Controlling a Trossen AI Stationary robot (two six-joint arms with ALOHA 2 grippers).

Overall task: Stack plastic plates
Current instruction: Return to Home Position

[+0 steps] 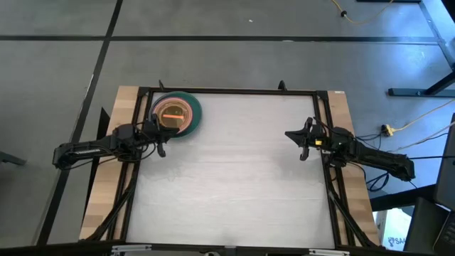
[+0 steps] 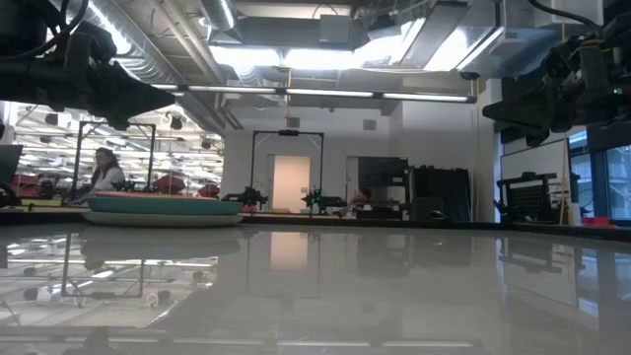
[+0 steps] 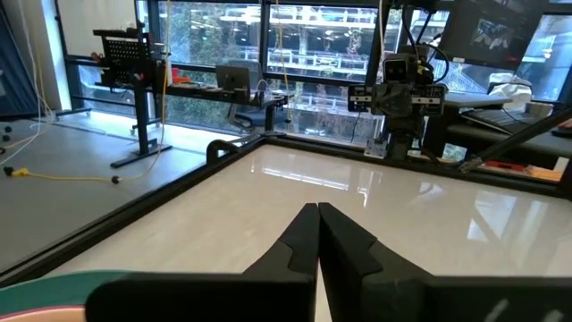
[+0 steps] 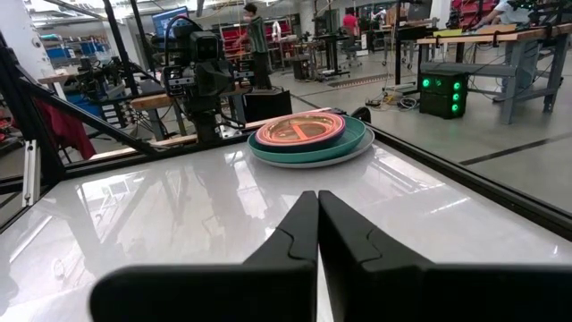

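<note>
The plastic plates [image 1: 175, 114] sit nested in one stack near the table's far left corner, resting on the tabletop. A grey rim lies at the bottom, then teal green, navy, peach and pink, with orange at the centre [image 4: 304, 134]. The other colours are hidden inside the stack. In the low view the stack [image 2: 163, 209] shows as a flat pile. My left gripper [image 1: 163, 138] hovers shut just near of the stack. My right gripper [image 1: 298, 136] is shut above the table's right side, far from the plates.
A black frame [image 1: 234, 91] runs round the white tabletop [image 1: 234, 178], with wooden boards outside it. The middle and near parts of the table hold nothing else. People show in the room beyond the table [image 2: 104, 170].
</note>
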